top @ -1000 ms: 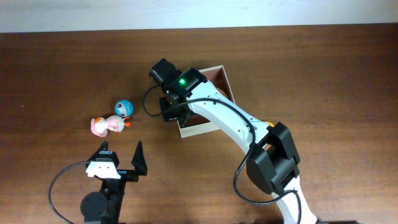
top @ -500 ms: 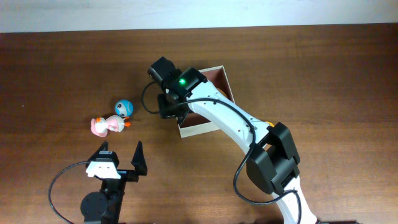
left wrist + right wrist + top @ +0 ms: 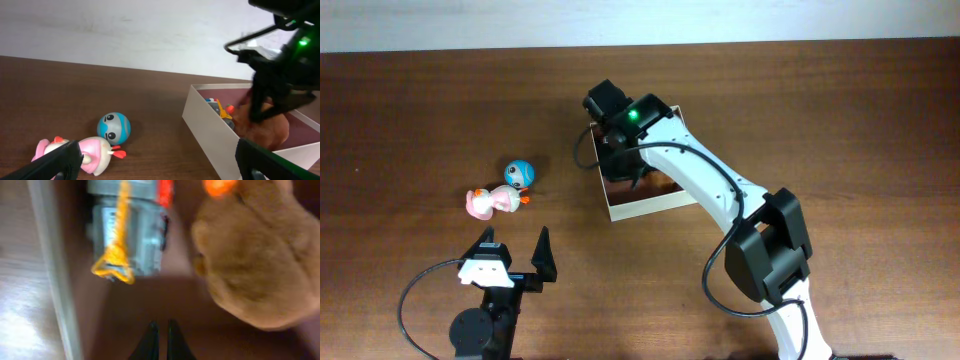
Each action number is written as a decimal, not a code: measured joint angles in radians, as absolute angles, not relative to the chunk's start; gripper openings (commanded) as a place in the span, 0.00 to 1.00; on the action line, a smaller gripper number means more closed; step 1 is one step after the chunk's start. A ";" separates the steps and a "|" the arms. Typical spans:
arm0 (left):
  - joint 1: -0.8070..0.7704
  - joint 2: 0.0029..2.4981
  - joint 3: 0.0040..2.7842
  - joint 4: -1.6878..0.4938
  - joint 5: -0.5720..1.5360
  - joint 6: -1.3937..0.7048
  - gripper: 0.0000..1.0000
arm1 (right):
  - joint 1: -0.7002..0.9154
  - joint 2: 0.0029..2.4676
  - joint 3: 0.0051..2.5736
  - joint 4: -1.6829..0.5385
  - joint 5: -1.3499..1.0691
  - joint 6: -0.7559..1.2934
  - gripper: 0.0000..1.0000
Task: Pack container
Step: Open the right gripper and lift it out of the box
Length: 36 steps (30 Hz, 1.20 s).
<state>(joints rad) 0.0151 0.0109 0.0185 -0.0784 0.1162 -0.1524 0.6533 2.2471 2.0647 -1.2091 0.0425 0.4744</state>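
Note:
The container (image 3: 645,208), a shallow cream box with a pink-brown inside, sits mid-table. In it lie a brown plush toy (image 3: 255,265) and a small grey toy with an orange string (image 3: 127,235). My right gripper (image 3: 161,330) hangs inside the container beside its left wall, shut and empty, pointing at the bare floor between the two toys. Left of the container, a blue ball toy (image 3: 520,174) and a pink duck-like toy (image 3: 488,201) lie on the table. My left gripper (image 3: 515,255) stands open near the front edge, just short of the pink toy (image 3: 95,154).
The brown wooden table (image 3: 820,120) runs to a white wall at the back. The right arm's white links (image 3: 710,195) reach across the container from the front right. A black cable (image 3: 420,290) loops by the left arm's base.
My right gripper has swung from just outside the container's left wall to the right and back, over the container's inside. The left arm and the loose toys have not moved.

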 measured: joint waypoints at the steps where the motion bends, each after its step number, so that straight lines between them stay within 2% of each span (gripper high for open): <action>1: 0.015 0.011 0.019 -0.078 0.116 -0.152 0.99 | 0.647 2.247 2.080 -1.254 0.055 0.471 0.04; 5: 0.015 0.011 0.019 -0.078 0.116 -0.152 1.00 | 0.565 2.236 2.139 -1.418 0.113 0.463 0.04; 14: 0.015 0.011 0.019 -0.078 0.116 -0.152 1.00 | 0.366 2.196 2.153 -1.569 0.176 0.429 0.04; 27: 0.015 0.011 0.019 -0.078 0.116 -0.152 1.00 | 0.345 2.196 1.982 -1.465 0.172 0.406 0.04; 36: 0.015 0.011 0.019 -0.078 0.116 -0.152 1.00 | 0.352 2.196 1.934 -1.395 0.063 0.361 0.04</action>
